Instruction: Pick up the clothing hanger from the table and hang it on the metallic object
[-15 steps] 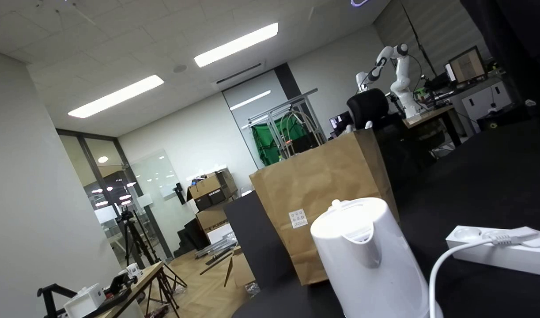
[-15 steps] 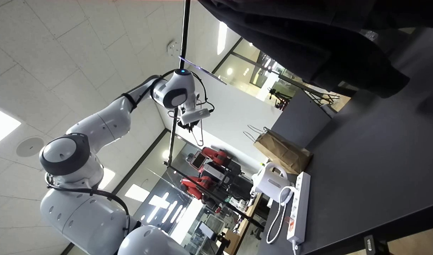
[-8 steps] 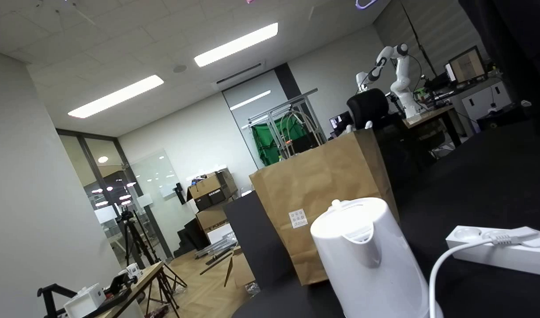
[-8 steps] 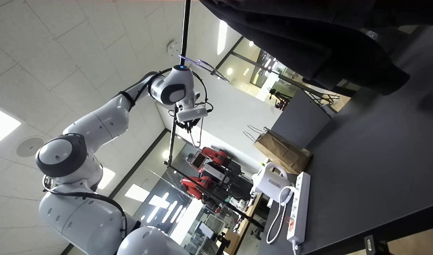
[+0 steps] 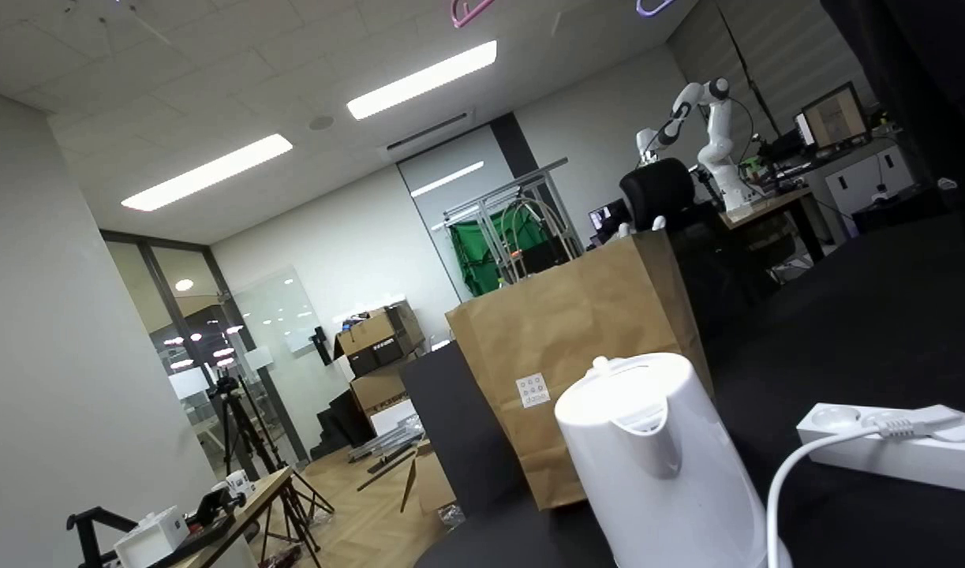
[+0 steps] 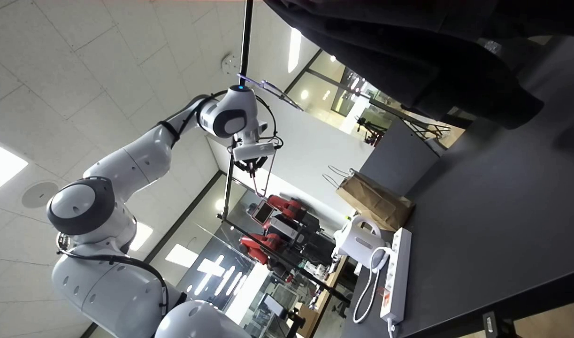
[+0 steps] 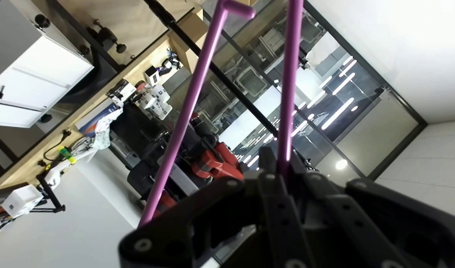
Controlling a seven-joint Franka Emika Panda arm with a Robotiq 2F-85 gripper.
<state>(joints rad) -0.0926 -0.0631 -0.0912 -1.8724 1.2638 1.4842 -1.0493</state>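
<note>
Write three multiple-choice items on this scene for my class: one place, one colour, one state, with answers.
1. Where is the kettle?
A) In the bag
B) Beside the power strip
C) On the floor

2. What colour is the wrist view's hanger?
A) Pink
B) Green
C) Yellow

3. The gripper is:
A) Wide open
B) Shut on the kettle
C) Shut on the hanger

B: shown side by side in both exterior views.
A: its bars look pink.
C: a bar runs between the closed jaws.
</note>
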